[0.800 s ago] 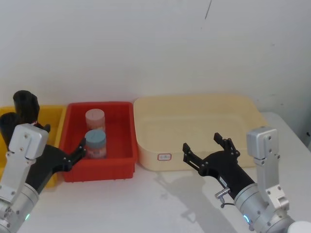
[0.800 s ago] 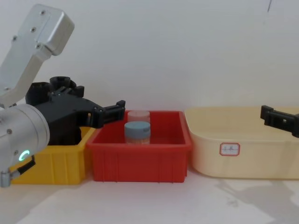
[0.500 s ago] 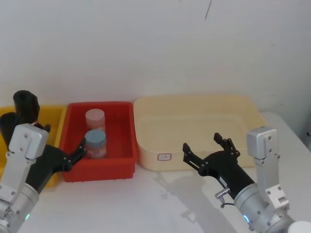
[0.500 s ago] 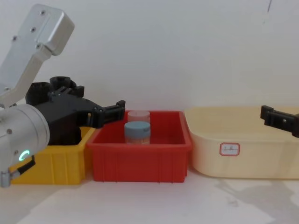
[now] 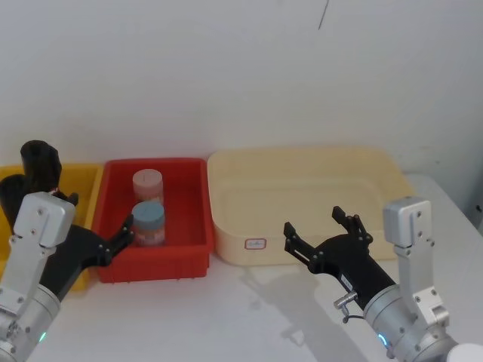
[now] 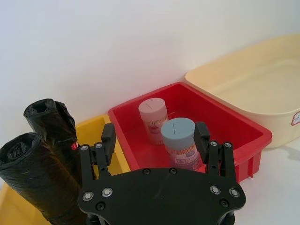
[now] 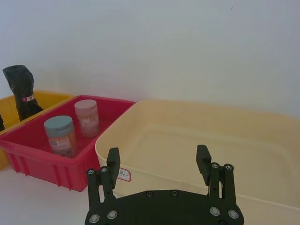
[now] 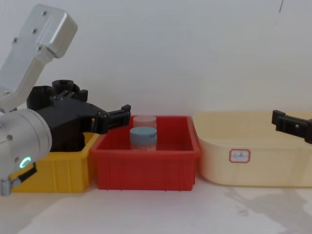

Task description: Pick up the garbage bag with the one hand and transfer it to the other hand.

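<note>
My left gripper [image 6: 155, 133], fingers spread (as on the idle right gripper [image 7: 158, 156]), may clip and topple the garbage bag [image 6: 33, 173] left of the red bin [image 6: 225, 119].

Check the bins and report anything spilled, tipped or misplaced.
Nothing stands out. The rolled matte black garbage bags stand on end in the yellow plastic bin, two lidded jars sit upright in the red plastic bin, and the cream tub looks undamaged. The left pincer and right pincer hang open, holding nothing.
</note>
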